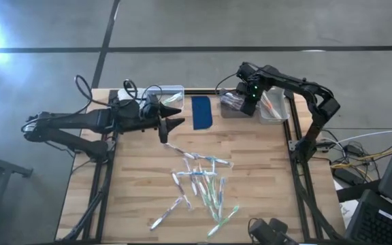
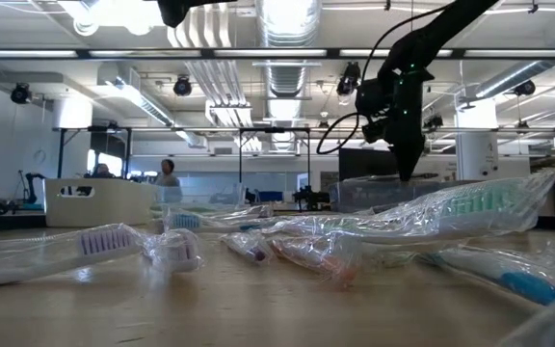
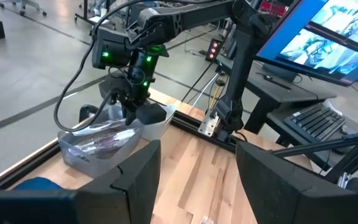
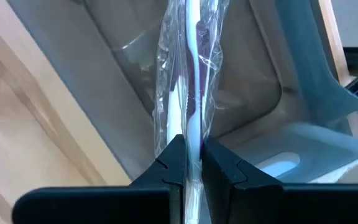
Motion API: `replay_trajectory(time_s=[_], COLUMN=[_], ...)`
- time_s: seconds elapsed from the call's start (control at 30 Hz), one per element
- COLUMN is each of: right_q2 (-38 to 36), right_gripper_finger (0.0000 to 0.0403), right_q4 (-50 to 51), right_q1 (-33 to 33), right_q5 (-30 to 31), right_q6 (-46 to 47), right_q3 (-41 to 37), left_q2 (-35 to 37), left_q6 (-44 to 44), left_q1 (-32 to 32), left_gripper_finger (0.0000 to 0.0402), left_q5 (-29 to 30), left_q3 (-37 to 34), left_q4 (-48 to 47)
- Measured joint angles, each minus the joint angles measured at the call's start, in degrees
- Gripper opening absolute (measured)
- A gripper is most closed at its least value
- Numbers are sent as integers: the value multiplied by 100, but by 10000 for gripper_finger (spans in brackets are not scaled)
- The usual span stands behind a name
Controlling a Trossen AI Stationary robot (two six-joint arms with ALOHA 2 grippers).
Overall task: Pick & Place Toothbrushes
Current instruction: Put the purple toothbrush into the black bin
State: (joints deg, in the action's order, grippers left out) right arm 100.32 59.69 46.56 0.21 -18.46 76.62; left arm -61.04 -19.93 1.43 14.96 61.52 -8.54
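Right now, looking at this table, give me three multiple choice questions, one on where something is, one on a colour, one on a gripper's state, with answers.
1. Where is the right gripper?
A. over a clear bin at the table's far edge
B. over the loose toothbrushes mid-table
C. off the table

2. What colour is the rectangular pad?
A. red
B. dark blue
C. yellow

3. What is the right gripper doing?
A. standing wide open
B. gripping the pad
C. shut on a wrapped toothbrush

Answers: A, the high view shows it above the bin; B, the pad between the bins is dark blue; C, the right wrist view shows the fingers pinching the wrapped toothbrush.
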Motion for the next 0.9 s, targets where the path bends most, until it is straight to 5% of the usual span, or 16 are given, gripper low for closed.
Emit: replay_trajectory(time_s=[0.9], right_q2=[574], right_gripper_finger=[23], right_q4=[-441], right_q1=[38], right_q5=[-20], right_q6=[-14], right_q3=[0], left_q2=[-8], left_q6=[68], left_q1=[0], left_gripper_finger=[213], left_q5=[0], left_q3=[2], left_q4=[-102])
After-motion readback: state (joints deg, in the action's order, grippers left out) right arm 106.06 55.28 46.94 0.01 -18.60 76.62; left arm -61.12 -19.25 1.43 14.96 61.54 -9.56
